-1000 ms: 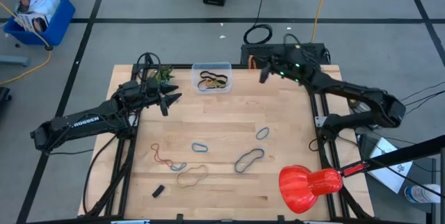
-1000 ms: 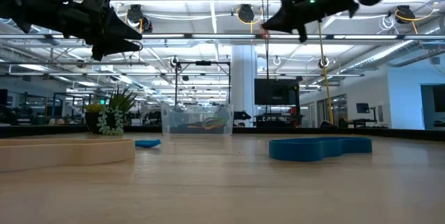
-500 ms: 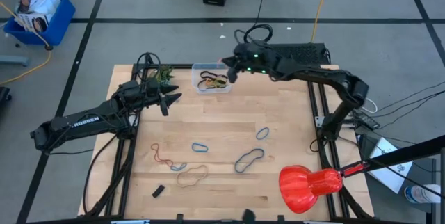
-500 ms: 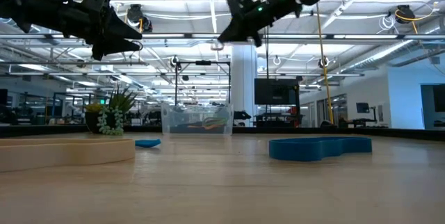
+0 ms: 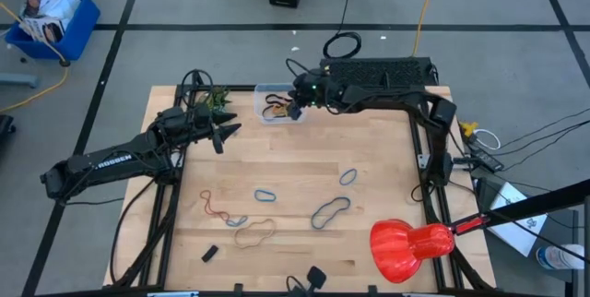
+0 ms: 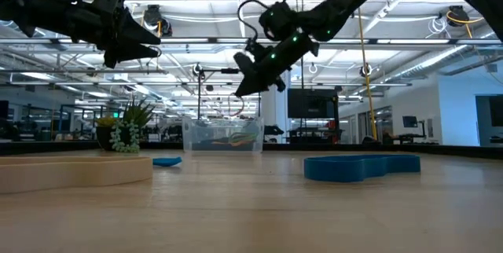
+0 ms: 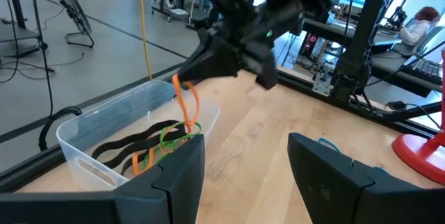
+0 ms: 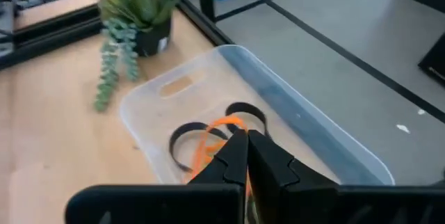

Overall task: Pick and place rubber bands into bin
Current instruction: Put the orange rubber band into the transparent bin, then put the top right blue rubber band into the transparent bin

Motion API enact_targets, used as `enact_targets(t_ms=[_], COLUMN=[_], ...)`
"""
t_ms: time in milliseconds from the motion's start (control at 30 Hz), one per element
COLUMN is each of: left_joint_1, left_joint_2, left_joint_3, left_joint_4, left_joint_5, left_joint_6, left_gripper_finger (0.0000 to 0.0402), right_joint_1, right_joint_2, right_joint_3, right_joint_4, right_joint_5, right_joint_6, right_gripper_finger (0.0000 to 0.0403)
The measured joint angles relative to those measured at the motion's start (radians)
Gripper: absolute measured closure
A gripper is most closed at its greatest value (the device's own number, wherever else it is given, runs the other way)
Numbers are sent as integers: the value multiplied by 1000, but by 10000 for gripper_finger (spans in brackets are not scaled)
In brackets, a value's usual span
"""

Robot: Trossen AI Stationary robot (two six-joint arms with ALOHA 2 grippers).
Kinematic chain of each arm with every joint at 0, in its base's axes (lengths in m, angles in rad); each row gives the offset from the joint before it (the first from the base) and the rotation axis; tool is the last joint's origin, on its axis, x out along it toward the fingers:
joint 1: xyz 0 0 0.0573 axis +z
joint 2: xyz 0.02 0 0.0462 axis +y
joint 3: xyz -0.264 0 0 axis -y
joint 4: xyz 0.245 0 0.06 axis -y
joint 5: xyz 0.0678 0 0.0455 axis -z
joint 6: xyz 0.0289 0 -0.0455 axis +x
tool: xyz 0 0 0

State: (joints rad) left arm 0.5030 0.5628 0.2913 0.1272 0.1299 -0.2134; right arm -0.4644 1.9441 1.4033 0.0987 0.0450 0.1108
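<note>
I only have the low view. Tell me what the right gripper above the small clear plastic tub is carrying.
Observer: The right gripper is shut on a thin orange rubber band. The band dangles down into the small clear plastic bin.
Operator: Now report what is left to pick up.
Observer: In the high view, several loose bands in red, blue, grey and tan lie spread over the wooden table, all outside the bin.
</note>
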Motion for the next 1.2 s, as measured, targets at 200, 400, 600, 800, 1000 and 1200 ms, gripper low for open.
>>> enact_targets(t_ms=[200,400,600,800,1000,1200], left_joint_1=[0,0,0,0,0,0], left_joint_2=[0,0,0,0,0,0], left_joint_3=[0,0,0,0,0,0], left_joint_4=[0,0,2,3,4,4], left_joint_5=[0,0,0,0,0,0], left_joint_6=[0,0,0,0,0,0], left_gripper_finger=[188,188,188,188,188,188], right_joint_1=[-6,-6,-2,-2,-2,-2], right_joint_2=[69,118,108,106,100,63], right_joint_3=[0,0,0,0,0,-1], right_joint_4=[-4,-3,-2,6,-2,-7], right_joint_5=[60,60,60,60,60,59], right_joint_6=[4,4,-3,-2,0,-13], right_gripper_finger=[403,403,400,375,312,252])
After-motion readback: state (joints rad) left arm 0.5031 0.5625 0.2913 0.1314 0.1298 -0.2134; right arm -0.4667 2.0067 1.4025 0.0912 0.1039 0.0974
